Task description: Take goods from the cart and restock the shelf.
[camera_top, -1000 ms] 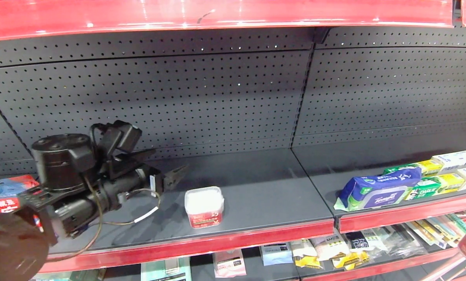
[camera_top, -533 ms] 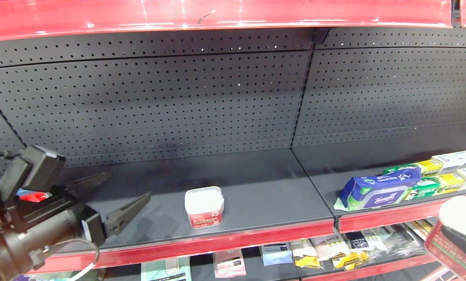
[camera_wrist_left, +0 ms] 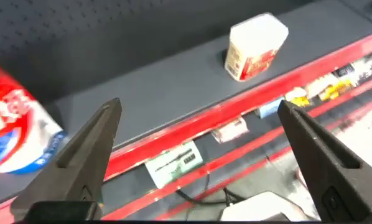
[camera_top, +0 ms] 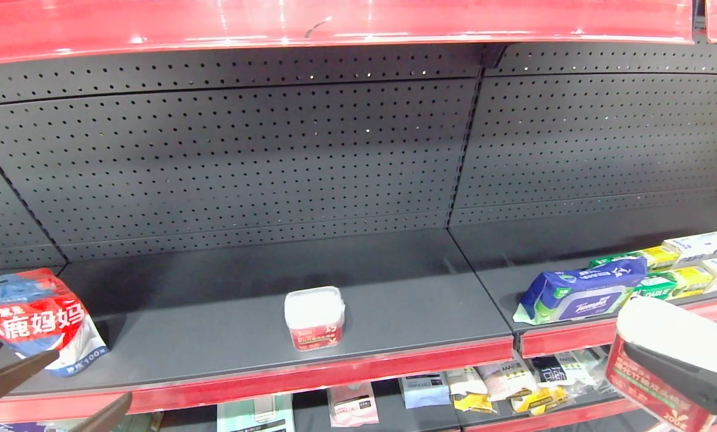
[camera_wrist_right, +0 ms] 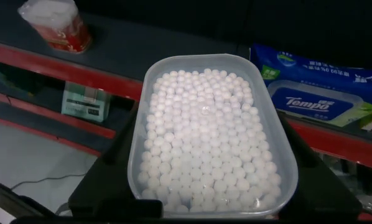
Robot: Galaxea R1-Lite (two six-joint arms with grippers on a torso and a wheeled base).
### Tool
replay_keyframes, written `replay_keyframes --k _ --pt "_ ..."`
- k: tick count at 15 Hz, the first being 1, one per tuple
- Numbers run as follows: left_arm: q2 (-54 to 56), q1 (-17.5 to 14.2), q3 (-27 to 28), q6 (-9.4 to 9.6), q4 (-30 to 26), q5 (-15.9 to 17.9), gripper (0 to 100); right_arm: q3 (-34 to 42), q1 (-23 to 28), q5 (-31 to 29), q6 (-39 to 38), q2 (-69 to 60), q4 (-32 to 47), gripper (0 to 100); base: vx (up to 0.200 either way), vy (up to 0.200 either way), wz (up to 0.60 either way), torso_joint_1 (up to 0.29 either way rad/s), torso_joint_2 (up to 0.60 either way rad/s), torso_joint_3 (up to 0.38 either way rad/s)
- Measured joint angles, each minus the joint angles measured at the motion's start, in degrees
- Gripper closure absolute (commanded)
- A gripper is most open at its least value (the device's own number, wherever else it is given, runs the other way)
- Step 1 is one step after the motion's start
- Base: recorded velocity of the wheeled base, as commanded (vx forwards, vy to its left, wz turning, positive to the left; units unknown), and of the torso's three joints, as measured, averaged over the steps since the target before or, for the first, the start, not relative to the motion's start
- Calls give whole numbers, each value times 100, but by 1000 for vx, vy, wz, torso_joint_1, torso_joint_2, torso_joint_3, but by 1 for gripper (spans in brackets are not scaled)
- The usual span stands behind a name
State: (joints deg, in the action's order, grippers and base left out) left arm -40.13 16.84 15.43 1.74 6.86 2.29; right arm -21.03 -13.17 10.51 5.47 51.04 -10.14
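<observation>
Your left hand (camera_top: 94, 374) has pulled back off the shelf (camera_top: 394, 288) over the last second and now sits low at its left front corner. Its fingers are spread wide with nothing between them. That retreat has uncovered the red and blue bag (camera_top: 34, 321) standing at the left end. Meanwhile your right hand (camera_top: 679, 375) has moved in at the lower right, clamped on either side of the held tub (camera_wrist_right: 211, 137). Through its clear lid you see what looks like cotton swab tips, though that view is too close to be sure.

The placed tub (camera_top: 314, 318) stands upright near the front edge in the middle of the left bay, with bare deck all round it. In the right bay the wipes pack (camera_top: 580, 291) lies at the front, with the boxes (camera_top: 688, 264) just beyond it.

You are, I judge, on the carry: one tub shelved, the next in hand and still below shelf level. Next, lift it over the red front lip and bring it across beside the placed tub, short of touching it. Set it down flat before you let go.
</observation>
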Motion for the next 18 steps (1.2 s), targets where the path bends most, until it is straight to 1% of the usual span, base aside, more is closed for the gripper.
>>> replay_keyframes --k 4,7,9,10,11,12,13,14,18 --pt "830 -39 -88 17 -597 -18 0 -101 -15 343 -17 282 -99 100 0 0 0 0 0 0" --pt "1632 -39 -315 6 -924 0 0 -218 -15 366 -22 435 -96 100 0 0 0 0 0 0" --pt "2360 -35 -469 6 -1412 -6 0 -243 -9 366 -26 491 -96 100 0 0 0 0 0 0" --pt "2677 -33 -527 13 -1712 -84 0 -261 -9 366 -23 505 -99 100 0 0 0 0 0 0" --pt "3029 -33 -566 11 -1942 -395 0 -289 -9 366 -15 518 -99 100 0 0 0 0 0 0" --pt "3278 -33 -599 -40 -2060 -933 0 -336 -9 363 -9 538 -96 100 0 0 0 0 0 0" --pt "3443 -30 -645 -207 -2114 -1287 0 -394 -9 361 10 577 -96 100 0 0 0 0 0 0" --pt "3565 -16 -690 -294 -2137 -1390 0 -435 -6 356 16 623 -99 100 0 0 0 0 0 0" --pt "3763 -16 -736 -351 -2136 -1356 0 -488 -11 356 38 758 -101 100 0 0 0 0 0 0"
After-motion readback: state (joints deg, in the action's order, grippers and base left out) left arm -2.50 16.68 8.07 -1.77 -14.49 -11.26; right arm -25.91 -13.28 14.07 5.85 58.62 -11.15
